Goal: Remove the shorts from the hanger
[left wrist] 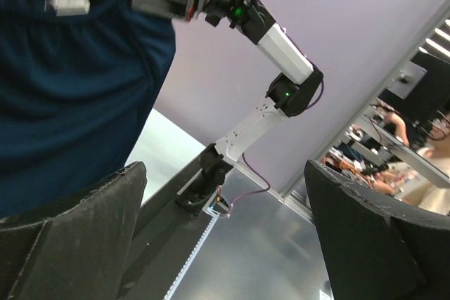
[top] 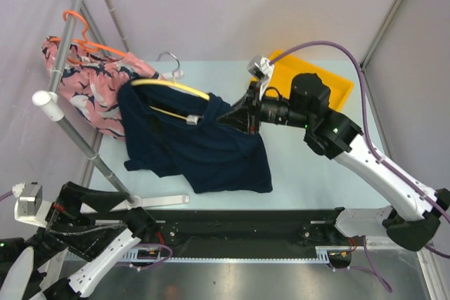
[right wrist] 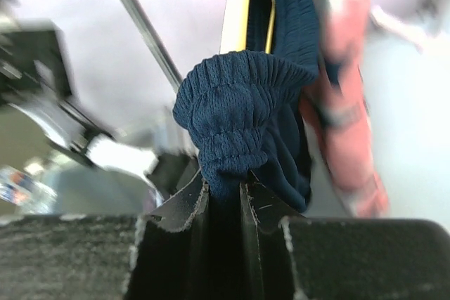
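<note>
Navy shorts (top: 197, 149) hang from the yellow hanger (top: 172, 87) over the table (top: 309, 166), not yet free. Right gripper (right wrist: 225, 191) pinches the bunched waistband. Left gripper (left wrist: 225, 173) spread, empty, held high. Pink shark-print shorts (top: 88, 93) untouched on the orange hanger (top: 88, 41). Looks like neither pair is off.

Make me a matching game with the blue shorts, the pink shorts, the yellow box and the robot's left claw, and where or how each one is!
Things:
1. blue shorts
2. pink shorts
3. yellow box
4. left gripper

Place or state:
A. open, holding nothing
B. pinched by the right gripper
C. on the far side of the table
D. hanging at the rack, left side

Pairs: 1-B, 2-D, 3-C, 4-A
</note>
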### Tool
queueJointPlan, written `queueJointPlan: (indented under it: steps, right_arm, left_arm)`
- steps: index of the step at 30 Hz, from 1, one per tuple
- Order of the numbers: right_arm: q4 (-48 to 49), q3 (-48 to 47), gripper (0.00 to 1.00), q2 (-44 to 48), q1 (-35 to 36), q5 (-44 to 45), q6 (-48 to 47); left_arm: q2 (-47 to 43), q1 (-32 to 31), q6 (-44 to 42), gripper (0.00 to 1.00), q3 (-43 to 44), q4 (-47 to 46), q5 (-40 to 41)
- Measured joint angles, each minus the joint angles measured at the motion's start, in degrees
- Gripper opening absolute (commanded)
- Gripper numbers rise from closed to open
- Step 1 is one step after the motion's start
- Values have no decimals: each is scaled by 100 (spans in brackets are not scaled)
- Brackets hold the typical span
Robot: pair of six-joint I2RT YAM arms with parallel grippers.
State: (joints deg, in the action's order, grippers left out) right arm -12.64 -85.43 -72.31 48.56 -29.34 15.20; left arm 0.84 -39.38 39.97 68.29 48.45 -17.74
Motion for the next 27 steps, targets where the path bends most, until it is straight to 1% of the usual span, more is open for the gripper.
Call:
queueJointPlan:
  steps: [5, 9, 11, 15, 17, 21, 24, 27]
  right_arm:
    - [-1285, 721, 0, 638, -20, 793, -557]
    - [-2166, 1202, 0, 977, -308, 1587, -728]
    - [-2496, 1316, 0, 1080, -455, 2039, -730]
    - [-2907, 1497, 0, 1355, -649, 2859, -619]
    - [-3029, 1532, 0, 1497, -706, 3097, -535]
    - [-3036, 1534, 0, 1670, -719, 3163, -400]
    - [-3018, 1539, 0, 1705, -717, 2927, -310]
    - [-2905, 1611, 0, 1705, -691, 2592, -299]
  left_arm:
    - [234, 0, 63, 99, -640, -1014, -358]
    - [603, 0, 319, 96, -1314, -1976, -680]
    - [931, 0, 522, 92, -1604, -2575, -874]
    - [1676, 0, 966, 89, -2041, -3670, -1145]
    - [1950, 0, 1113, 90, -2151, -4017, -1209]
    - [2243, 0, 992, 89, -2004, -4002, -1093]
    - [2240, 0, 892, 88, -1825, -4015, -885]
    - [2319, 0, 802, 82, -1711, -4094, -695]
